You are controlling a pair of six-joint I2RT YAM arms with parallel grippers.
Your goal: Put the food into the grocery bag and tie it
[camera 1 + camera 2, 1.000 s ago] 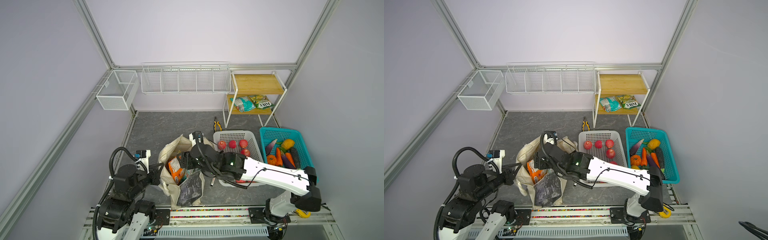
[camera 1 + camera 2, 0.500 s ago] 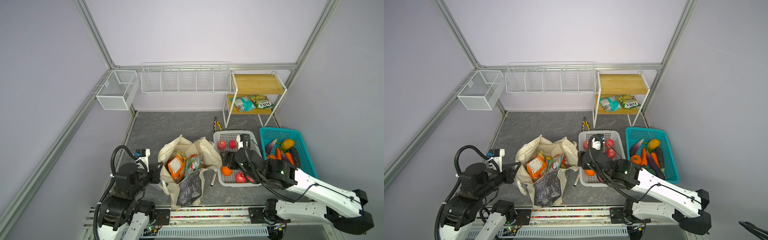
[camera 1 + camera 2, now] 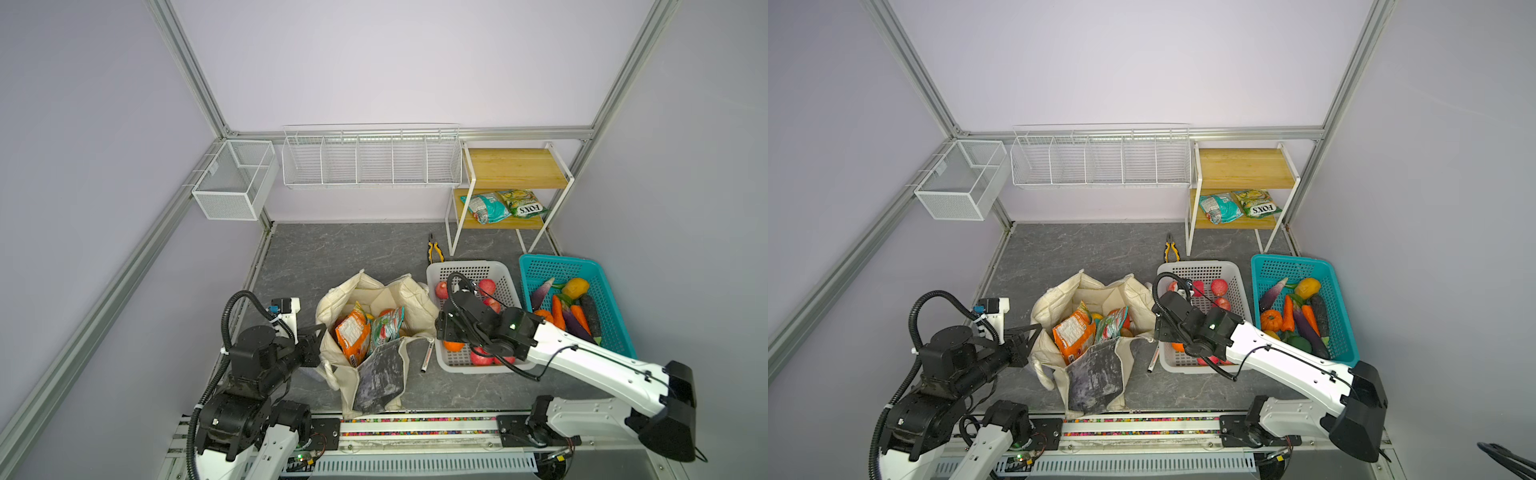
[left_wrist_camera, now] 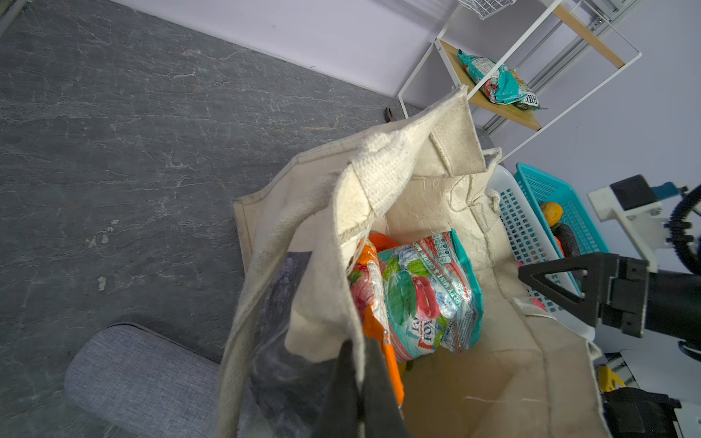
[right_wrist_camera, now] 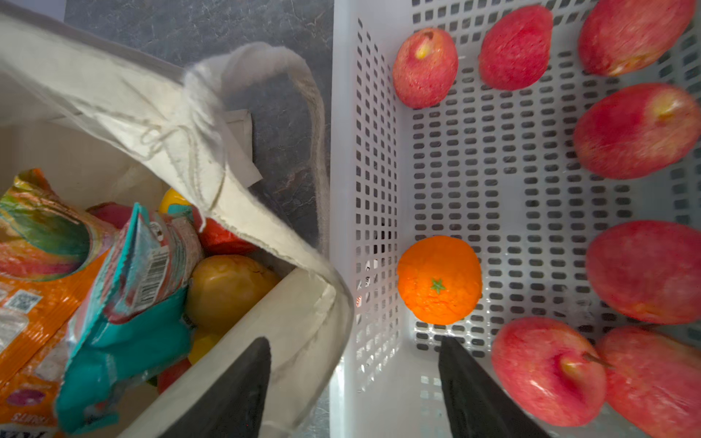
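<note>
Near the front edge of the bench, about midway along it, the grocery bag (image 3: pixel 415 291) stands open with an orange packet (image 3: pixel 352 336) and a teal packet (image 3: pixel 388 328) upright inside. I'd judge the packing well under way but not finished. An orange (image 5: pixel 440 280) lies in the white basket (image 3: pixel 473 268) just to the bag's right, among red apples (image 5: pixel 425 68). Two more packets (image 3: pixel 486 208) rest on the shelf (image 3: pixel 515 168) in the back right corner. The straps (image 4: pixel 265 265) hang loose, with nothing tied.

The left gripper (image 4: pixel 354 349) is pressed together on the bag's rim, holding the mouth open on that side. The right gripper (image 5: pixel 352 379) hangs spread and empty across the bag's corner and the white basket's wall, the orange just ahead of it.

The right wrist view shows what the top views barely do: a yellow fruit (image 5: pixel 227 288) and something red tucked beneath the packets. The left wrist view alone shows canvas caught between the left fingers (image 4: pixel 375 379). Only the top views show the pen-like stick (image 3: pixel 427 355) lying on the bench between bag and white basket.
</note>
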